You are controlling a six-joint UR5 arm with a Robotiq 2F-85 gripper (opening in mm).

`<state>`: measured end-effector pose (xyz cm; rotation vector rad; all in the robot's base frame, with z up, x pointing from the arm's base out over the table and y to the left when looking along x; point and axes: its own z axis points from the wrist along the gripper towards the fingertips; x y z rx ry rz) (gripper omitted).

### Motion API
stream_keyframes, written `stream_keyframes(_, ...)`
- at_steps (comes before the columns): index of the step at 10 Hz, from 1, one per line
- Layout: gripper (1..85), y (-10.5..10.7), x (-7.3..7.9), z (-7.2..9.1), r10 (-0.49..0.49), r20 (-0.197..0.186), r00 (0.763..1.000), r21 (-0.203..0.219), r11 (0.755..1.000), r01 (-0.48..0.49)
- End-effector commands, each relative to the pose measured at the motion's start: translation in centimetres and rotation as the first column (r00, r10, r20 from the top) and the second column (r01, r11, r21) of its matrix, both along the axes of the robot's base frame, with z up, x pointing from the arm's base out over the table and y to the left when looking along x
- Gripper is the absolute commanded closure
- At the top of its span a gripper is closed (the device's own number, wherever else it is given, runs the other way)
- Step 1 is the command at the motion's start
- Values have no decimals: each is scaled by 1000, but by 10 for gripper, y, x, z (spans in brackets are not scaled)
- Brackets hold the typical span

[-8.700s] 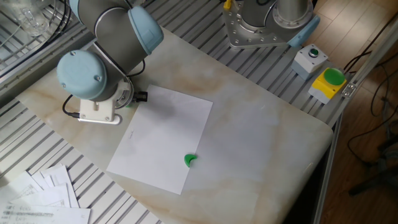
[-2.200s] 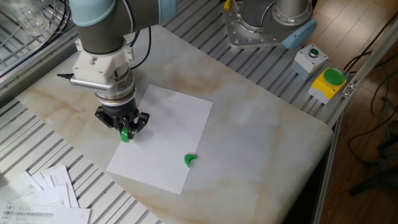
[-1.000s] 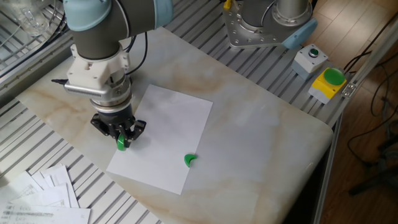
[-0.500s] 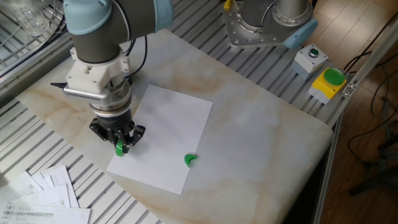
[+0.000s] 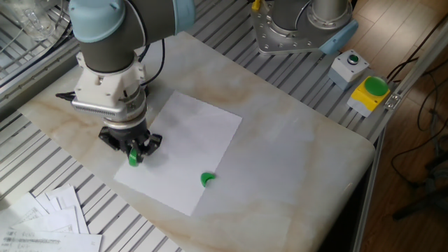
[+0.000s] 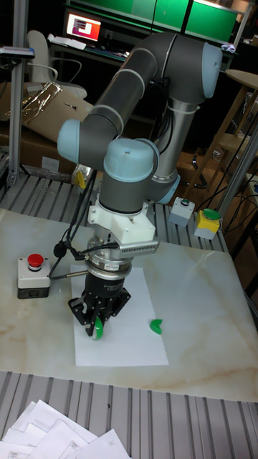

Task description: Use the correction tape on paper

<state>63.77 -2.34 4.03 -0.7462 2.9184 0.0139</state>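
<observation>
The tool [image 5: 133,152] is clamped on the correction tape [image 5: 132,157], whose tip presses the near-left edge of the paper [image 5: 189,150] on the table [image 5: 294,147]. The unweighted sheet could slide or bunch under the dragging tip, so no tape lays down. The dispenser's long axis stands roughly upright, tip pointing down.

Robotics lab: UR5 arm [image 6: 136,86], monitors [image 6: 84,27]

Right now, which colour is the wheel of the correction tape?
Green; the correction tape shows best in the tall fixed view.
</observation>
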Motion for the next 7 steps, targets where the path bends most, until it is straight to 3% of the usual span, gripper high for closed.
stream_keyframes(1,840,-11,-23,14,-10,-68,998,-28,1000,8)
stream_keyframes(3,840,-8,-26,13,-28,-83,996,-20,999,26)
stream_keyframes(5,840,8,-28,14,-57,-107,993,14,998,59)
stream_keyframes(7,840,31,-29,12,-83,-139,987,81,992,95)
